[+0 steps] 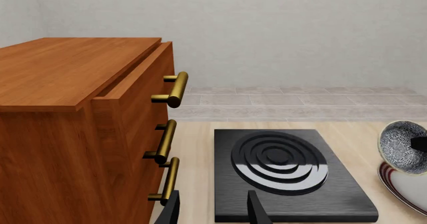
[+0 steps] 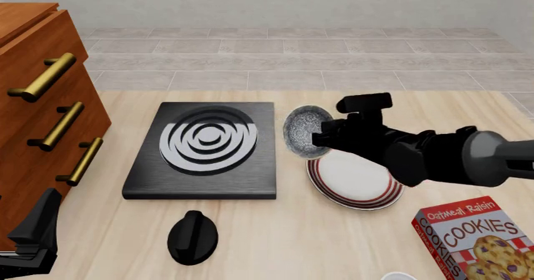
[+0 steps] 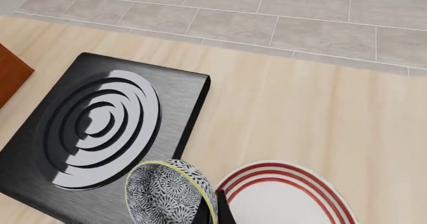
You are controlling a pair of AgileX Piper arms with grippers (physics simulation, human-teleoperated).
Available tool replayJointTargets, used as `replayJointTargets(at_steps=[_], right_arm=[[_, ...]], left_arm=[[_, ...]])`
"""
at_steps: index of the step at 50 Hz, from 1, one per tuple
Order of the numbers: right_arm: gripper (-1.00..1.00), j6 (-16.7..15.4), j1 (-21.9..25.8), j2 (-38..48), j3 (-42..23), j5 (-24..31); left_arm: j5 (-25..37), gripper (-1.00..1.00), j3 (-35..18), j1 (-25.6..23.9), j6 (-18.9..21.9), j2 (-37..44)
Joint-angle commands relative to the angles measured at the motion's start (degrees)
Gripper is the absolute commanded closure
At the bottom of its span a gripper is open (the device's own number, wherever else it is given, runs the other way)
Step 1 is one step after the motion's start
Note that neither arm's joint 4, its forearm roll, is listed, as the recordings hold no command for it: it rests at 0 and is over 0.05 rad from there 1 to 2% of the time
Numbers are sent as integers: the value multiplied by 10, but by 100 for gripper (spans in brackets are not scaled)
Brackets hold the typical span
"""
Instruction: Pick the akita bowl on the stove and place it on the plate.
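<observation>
The akita bowl (image 2: 301, 132) hangs tilted on its side in the air between the stove (image 2: 204, 150) and the plate (image 2: 354, 179), its speckled inside (image 3: 167, 194) facing the stove. My right gripper (image 2: 318, 137) is shut on the bowl's rim (image 3: 208, 199). The bowl (image 1: 404, 146) sits just above the back-left edge of the red-ringed plate (image 3: 287, 199) and off the black stove slab (image 1: 287, 176). My left gripper (image 1: 212, 211) stays low at the front left, fingers (image 1: 257, 209) apart and holding nothing, short of the stove's front edge.
A wooden drawer cabinet (image 2: 37, 105) with brass handles (image 1: 175, 89) stands left of the stove. A black round knob (image 2: 192, 236) lies in front of the stove. A cookies box (image 2: 476, 239) sits at the front right, near the plate.
</observation>
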Motion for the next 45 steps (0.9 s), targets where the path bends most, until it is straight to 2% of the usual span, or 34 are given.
replayJointTargets(at_steps=[1, 20, 26, 34, 45], right_arm=[[100, 9, -44, -28, 60, -31], [100, 14, -110, -41, 147, -73], [100, 17, -127, -8, 171, -113], [100, 23, -129, 26, 169, -134], [100, 23, -125, 54, 157, -133]], left_arm=[[0, -100, 0, 0, 0, 0], [0, -100, 0, 0, 0, 0], [0, -100, 0, 0, 0, 0], [0, -100, 0, 0, 0, 0], [0, -100, 0, 0, 0, 0]])
